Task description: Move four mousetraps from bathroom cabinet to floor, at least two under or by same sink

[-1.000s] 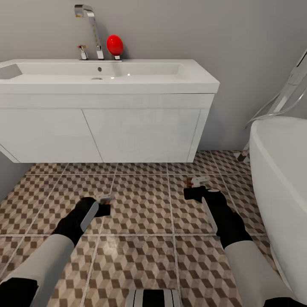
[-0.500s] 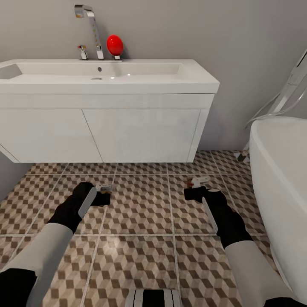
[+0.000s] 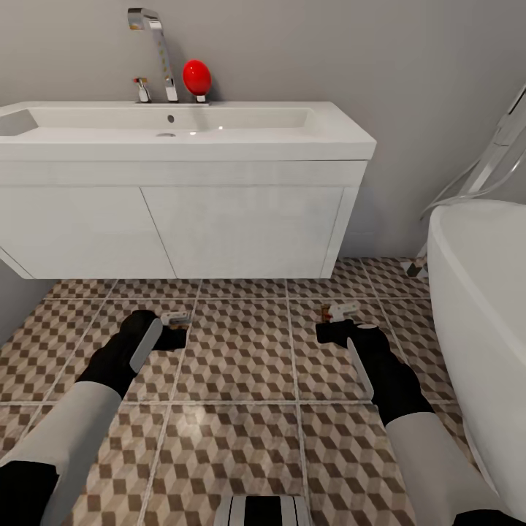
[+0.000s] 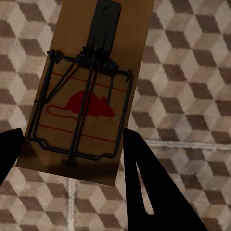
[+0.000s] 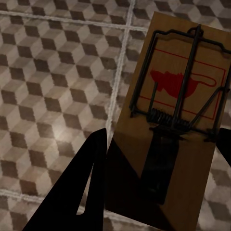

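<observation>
Two mousetraps show, each a brown wooden board with dark wire and a red mouse print. My left gripper (image 3: 174, 333) is shut on one mousetrap (image 3: 176, 318) (image 4: 84, 91), low over the bathroom floor (image 3: 241, 365), in front of the bathroom sink (image 3: 183, 128). One dark finger (image 4: 144, 183) presses the board's edge. My right gripper (image 3: 330, 326) (image 5: 163, 134) is shut on the other mousetrap (image 3: 340, 310) (image 5: 173, 120), near the sink unit's right end. The cabinet is in view.
The white drawer unit (image 3: 175, 226) hangs from the wall with a gap beneath it. A white bathtub (image 3: 482, 307) crowds the right side, with a shower hose (image 3: 475, 175) above. A chrome tap (image 3: 157, 44) and a red object (image 3: 196, 77) stand on the basin's back edge.
My left arm has moved forward toward the sink, carrying its mousetrap with it. The right arm and its mousetrap have stayed put.
</observation>
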